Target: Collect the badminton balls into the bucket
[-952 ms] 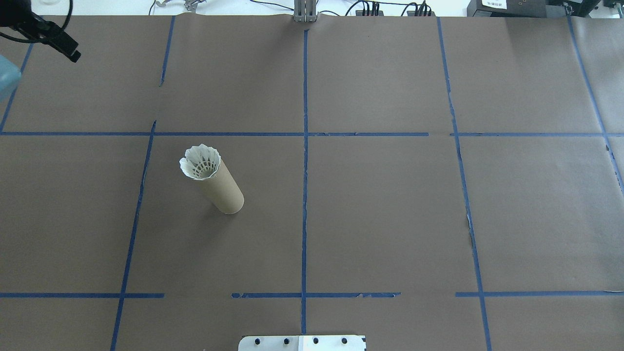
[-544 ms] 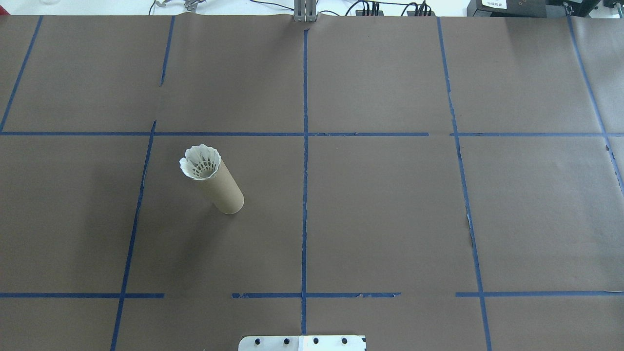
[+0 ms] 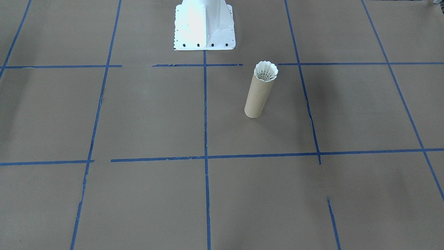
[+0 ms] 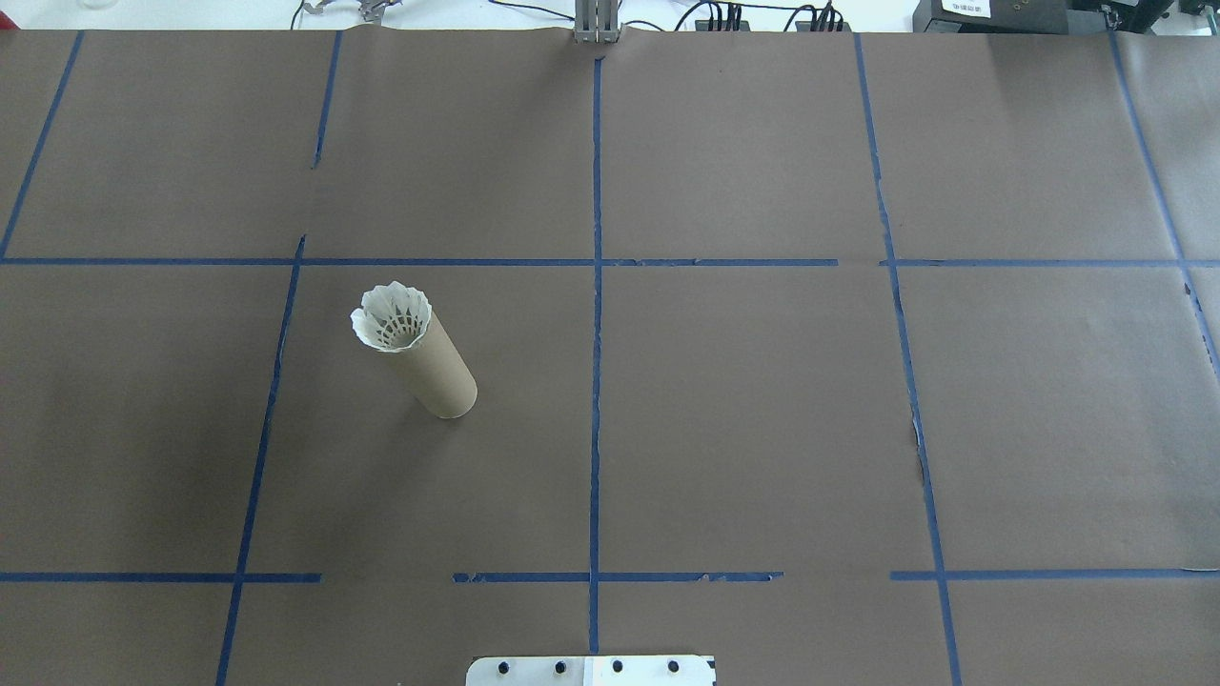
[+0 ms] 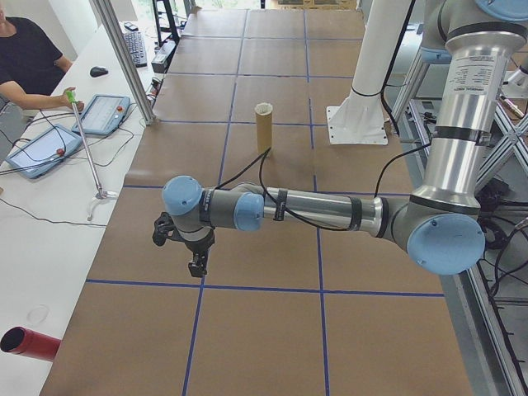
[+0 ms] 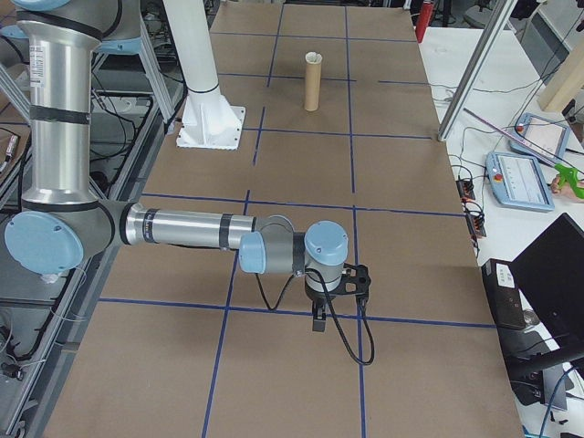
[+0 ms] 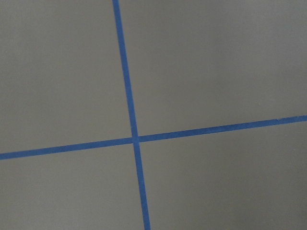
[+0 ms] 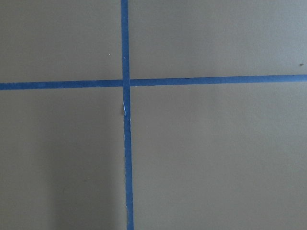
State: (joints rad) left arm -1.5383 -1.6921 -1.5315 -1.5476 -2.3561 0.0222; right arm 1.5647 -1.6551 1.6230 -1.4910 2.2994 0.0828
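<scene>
The bucket (image 4: 437, 370) is a tall tan cardboard tube standing upright on the brown table, left of centre in the overhead view. The badminton ball (image 4: 391, 316), a white feather shuttlecock, sits in its mouth with the skirt flaring above the rim. Both show again in the front-facing view, bucket (image 3: 257, 95) and badminton ball (image 3: 266, 71). My left gripper (image 5: 196, 266) hangs over the table end nearer the bucket (image 5: 263, 132). My right gripper (image 6: 318, 321) hangs over the opposite end. Only the side views show them, so I cannot tell whether they are open or shut.
Blue tape lines (image 4: 596, 286) divide the brown table cover into a grid. The white robot base (image 3: 204, 24) stands at the robot's edge. A side bench holds tablets (image 5: 103, 114), a person sits there, and a red tube (image 5: 29, 342) lies nearby.
The left arm, seen at the overhead view's top left corner a second ago, has moved out of that view. The bucket and shuttlecock have not moved.
</scene>
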